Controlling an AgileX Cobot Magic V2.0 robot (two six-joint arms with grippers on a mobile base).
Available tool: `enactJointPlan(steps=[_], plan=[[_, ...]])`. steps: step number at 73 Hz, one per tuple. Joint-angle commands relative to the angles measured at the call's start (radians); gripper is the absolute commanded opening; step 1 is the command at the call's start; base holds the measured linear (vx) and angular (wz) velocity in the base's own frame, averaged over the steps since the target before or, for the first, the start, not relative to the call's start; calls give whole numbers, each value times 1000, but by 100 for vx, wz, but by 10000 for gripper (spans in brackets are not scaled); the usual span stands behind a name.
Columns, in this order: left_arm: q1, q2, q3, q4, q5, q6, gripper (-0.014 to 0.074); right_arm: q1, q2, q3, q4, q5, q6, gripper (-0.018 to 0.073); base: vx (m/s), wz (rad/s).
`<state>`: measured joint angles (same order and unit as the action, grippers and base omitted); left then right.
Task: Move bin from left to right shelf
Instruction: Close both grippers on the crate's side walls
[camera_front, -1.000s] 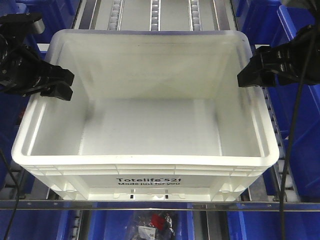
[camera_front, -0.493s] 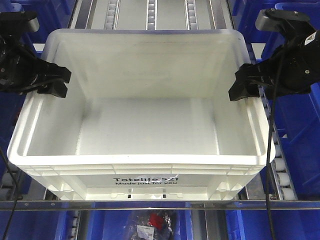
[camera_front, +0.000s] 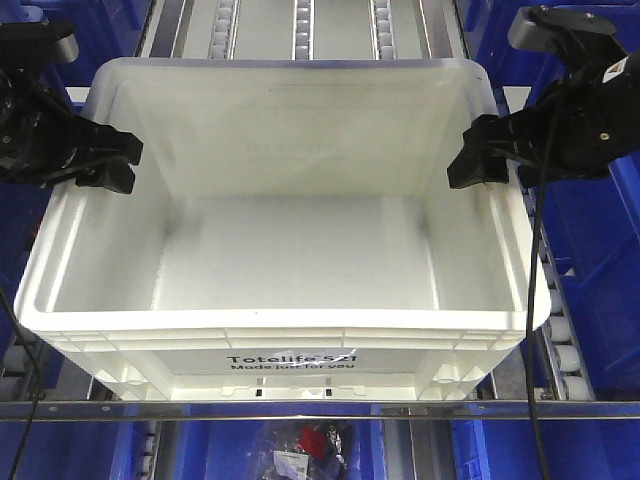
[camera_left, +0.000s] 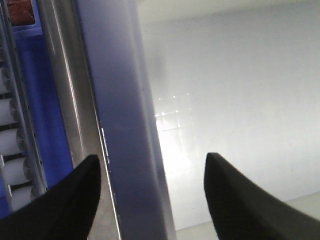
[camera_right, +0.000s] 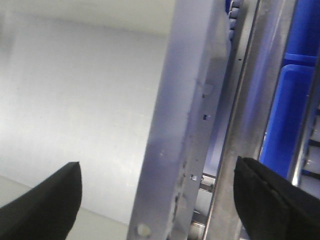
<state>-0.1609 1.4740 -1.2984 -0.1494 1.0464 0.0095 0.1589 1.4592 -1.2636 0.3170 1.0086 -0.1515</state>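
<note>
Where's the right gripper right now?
Front view, right side: the right gripper hangs open astride the right wall of the large white rectangular plastic tote, blue plastic bins just beyond.

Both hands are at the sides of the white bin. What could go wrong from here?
The left hand and right hand stand open astride the thin side walls of the bin; uneven closing could skew it or let it slip.
Both sit toward the far half, so the near end may sag when lifted.
The right arm's cable hangs beside the rim and could snag.
</note>
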Motion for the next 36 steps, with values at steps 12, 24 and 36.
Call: enactJointPlan(steps=[12, 24, 36], plan=[[1, -34, -30, -11, -54, -17, 433, -4, 11, -31, 45, -51, -23, 593, 0, 0], [1, -33, -30, -11, -55, -17, 433, -4, 28, -31, 45, -63, -25, 582, 0, 0], [1, -33, -30, -10, -57, -18, 433, -4, 54, -31, 45, -67, -28, 555, 0, 0]])
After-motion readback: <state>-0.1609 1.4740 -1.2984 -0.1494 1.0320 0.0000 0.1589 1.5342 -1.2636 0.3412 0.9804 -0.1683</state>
